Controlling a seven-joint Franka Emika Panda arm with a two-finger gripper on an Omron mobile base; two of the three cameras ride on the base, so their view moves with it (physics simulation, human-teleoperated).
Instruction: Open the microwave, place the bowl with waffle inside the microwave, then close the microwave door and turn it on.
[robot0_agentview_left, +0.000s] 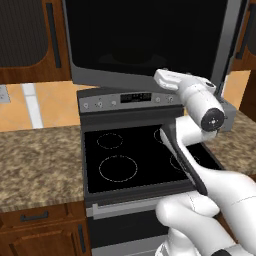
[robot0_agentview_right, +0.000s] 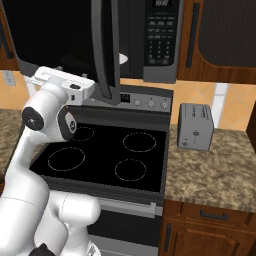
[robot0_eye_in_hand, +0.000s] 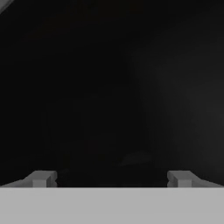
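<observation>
The microwave (robot0_agentview_right: 161, 40) hangs above the stove, with its keypad panel on the right and a sliver of the white bowl (robot0_agentview_right: 123, 58) showing inside. The microwave door (robot0_agentview_left: 145, 35) is swung partly out toward me, and its edge and long bar handle (robot0_agentview_right: 106, 50) stand upright in the right base view. My gripper (robot0_agentview_left: 161, 76) (robot0_agentview_right: 42, 75) sits at the door's lower edge, on its outer side. In the hand view my gripper (robot0_eye_in_hand: 111, 178) is open, fingertips (robot0_eye_in_hand: 41, 178) wide apart, nothing between them, facing a dark surface. The waffle is out of view.
A black-topped stove (robot0_agentview_left: 125, 160) with its control panel lies below the arm. A small silver toaster (robot0_agentview_right: 196, 127) stands on the granite counter (robot0_agentview_right: 215, 175) to the right. More granite counter (robot0_agentview_left: 35, 165) lies to the left. Brown wooden cabinets flank the microwave.
</observation>
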